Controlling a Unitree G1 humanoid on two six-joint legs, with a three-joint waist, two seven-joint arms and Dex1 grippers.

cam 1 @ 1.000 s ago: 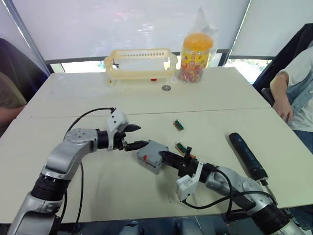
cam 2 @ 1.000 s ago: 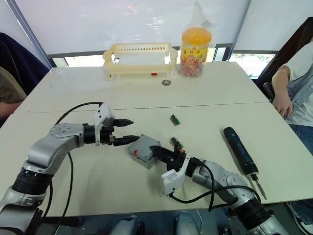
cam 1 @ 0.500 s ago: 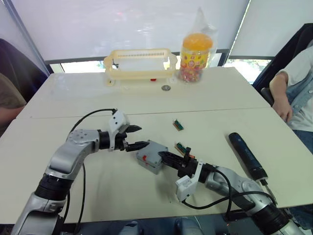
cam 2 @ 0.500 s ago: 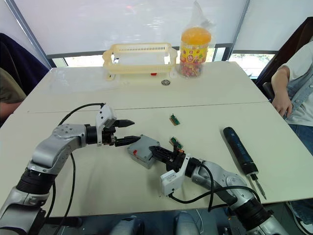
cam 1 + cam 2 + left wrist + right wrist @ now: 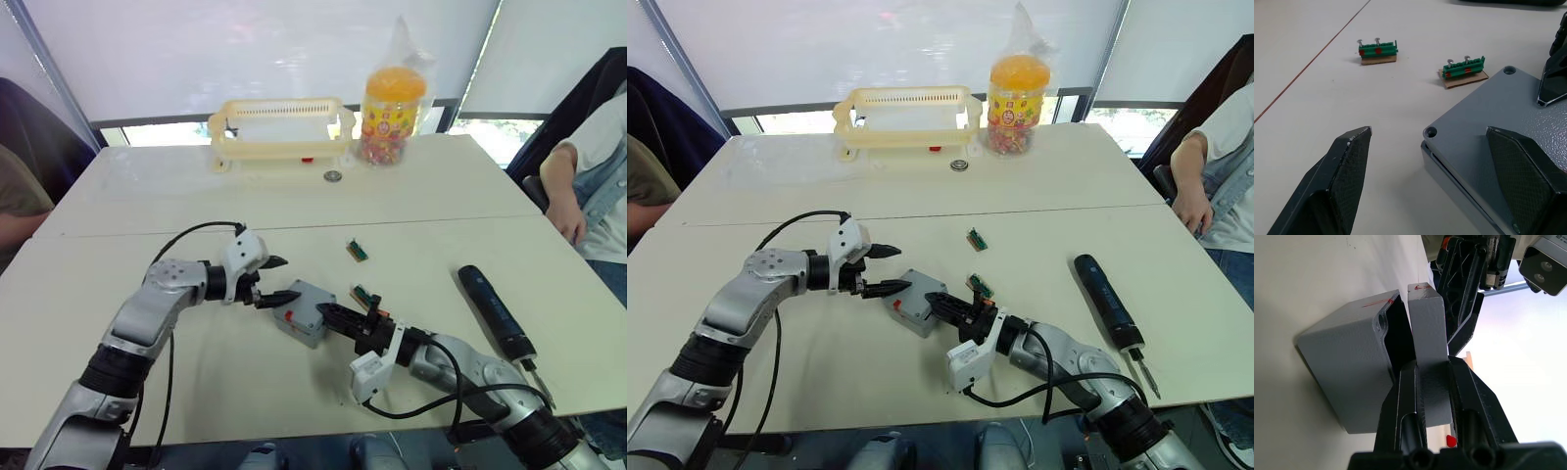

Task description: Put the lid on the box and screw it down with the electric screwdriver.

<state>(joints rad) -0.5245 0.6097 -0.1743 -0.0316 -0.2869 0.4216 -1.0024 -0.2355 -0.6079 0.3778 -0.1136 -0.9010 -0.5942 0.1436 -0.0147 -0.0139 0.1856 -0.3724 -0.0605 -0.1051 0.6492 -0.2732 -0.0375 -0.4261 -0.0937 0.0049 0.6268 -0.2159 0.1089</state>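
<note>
Resting between both end effectors, box (image 5: pixel 305 311), lid (image 5: pixel 1498 117) atop.

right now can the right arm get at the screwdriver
Probably not yet. The right gripper is shut on the lid at the box. The screwdriver lies free on the table on that arm's side, with nothing around it, so letting go first should open the way.

Head stereo above; wrists close-up
</note>
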